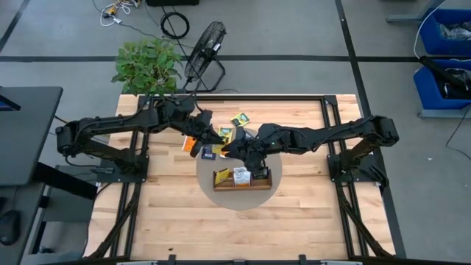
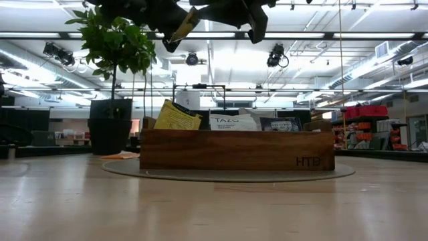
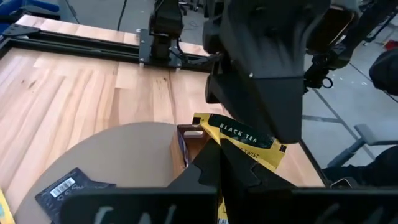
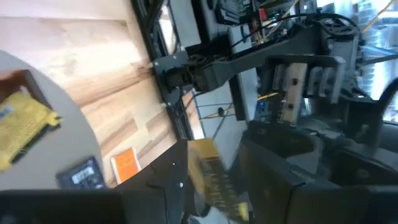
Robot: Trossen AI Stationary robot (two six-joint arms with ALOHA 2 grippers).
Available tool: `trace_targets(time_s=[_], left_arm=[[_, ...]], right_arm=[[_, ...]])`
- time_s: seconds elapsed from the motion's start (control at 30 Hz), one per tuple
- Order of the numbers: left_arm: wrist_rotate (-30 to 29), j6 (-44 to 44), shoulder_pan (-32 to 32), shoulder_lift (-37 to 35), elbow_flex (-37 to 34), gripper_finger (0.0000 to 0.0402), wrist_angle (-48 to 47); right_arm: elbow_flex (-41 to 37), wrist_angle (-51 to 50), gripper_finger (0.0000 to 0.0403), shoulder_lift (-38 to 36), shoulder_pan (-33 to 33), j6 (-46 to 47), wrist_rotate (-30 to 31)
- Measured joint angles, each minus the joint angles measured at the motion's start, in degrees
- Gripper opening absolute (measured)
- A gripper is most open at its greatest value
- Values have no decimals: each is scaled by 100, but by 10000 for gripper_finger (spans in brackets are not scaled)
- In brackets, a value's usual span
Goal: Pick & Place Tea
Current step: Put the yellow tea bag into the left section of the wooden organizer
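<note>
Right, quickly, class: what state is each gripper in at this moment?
Left gripper: jaws closed, holding a yellow tea packet.
Right gripper: jaws partly open.

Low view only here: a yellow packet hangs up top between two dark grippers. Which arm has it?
Observer: The left gripper has it. Its wrist view shows the yellow packet pinched between its fingers, label reading BLACK TEA.
Operator: Where's the right one?
Observer: In the high view, the right gripper is close beside the left one, above the round mat and just behind the tray. It is not gripping the packet.
Operator: Anything loose behind the tray?
Observer: Yes. The high view shows an orange packet and a blue packet lying near the left gripper, with a few more farther back.
</note>
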Motion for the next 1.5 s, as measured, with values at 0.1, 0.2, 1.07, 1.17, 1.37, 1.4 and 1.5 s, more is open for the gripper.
trace_targets(time_s=[0.1, 0.2, 1.07, 1.17, 1.37, 1.4, 1.5], left_arm=[[0, -73, 0, 39, 2, 3, -5], [0, -80, 0, 37, 2, 3, 20], [834, -272, -166, 37, 4, 3, -227], [848, -275, -192, 39, 4, 3, -247], [859, -274, -197, 39, 4, 3, -241], [857, -276, -197, 39, 4, 3, -239], [855, -276, -195, 39, 4, 3, -241]], right_arm=[[0, 46, 152, -4, -9, -5, -100], [0, 49, 146, -4, -11, 41, -57], [0, 175, 102, -4, -127, -87, 54], [0, 131, 101, -4, -130, -97, 96], [0, 70, 100, -4, -134, 60, -21], [0, 74, 100, -4, -134, 41, -23], [1, 70, 100, -4, -126, 35, -48]])
